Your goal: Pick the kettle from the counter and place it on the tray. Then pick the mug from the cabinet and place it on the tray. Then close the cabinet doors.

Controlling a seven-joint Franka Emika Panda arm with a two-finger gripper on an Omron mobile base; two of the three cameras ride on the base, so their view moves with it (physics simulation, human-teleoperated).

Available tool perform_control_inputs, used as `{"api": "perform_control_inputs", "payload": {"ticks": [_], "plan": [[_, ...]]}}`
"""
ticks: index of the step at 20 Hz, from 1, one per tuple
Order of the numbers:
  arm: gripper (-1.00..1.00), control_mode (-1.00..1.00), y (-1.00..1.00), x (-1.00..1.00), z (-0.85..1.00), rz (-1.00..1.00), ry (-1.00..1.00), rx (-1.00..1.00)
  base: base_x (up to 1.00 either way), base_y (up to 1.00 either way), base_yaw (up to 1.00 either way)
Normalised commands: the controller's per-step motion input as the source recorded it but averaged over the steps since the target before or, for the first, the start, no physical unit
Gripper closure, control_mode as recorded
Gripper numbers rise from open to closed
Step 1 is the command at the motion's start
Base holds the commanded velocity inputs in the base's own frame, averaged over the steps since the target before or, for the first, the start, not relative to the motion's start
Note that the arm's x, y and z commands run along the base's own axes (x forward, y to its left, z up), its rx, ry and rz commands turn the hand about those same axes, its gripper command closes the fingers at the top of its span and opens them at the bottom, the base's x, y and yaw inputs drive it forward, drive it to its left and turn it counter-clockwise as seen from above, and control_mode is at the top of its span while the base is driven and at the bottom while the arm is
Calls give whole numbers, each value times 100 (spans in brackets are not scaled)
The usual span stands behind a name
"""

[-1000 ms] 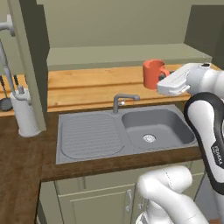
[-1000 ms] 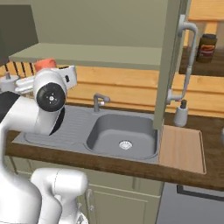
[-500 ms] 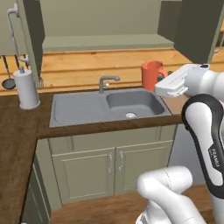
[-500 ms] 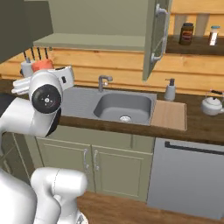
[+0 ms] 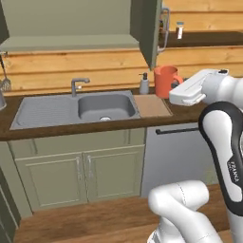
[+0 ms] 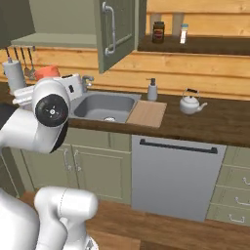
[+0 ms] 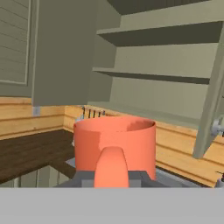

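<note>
On the surface, the tray lies just right of the sink; the kettle stands right of the tray, a soap bottle behind the tray.

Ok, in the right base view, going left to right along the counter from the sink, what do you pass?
Sink → tray → kettle. The soap dispenser stands behind the tray's middle, so its place in the order is unclear.

The mug is orange-red. Beside the grey sink, the tray is light tan wood and the counter dark brown. The kettle is silvery-white. The cabinet doors are sage green.
</note>
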Motion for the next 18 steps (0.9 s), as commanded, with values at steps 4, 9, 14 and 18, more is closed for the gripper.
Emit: {"api": "perform_control_inputs", "payload": {"ticks": [4, 9, 14, 18], "plan": [[100, 100, 0, 0, 0, 0, 0, 0, 5, -83, 0], [100, 100, 0, 0, 0, 0, 0, 0, 27, -66, 0], [100, 100, 0, 0, 0, 0, 0, 0, 47, -36, 0], [100, 100, 0, 0, 0, 0, 0, 0, 65, -21, -1]]}}
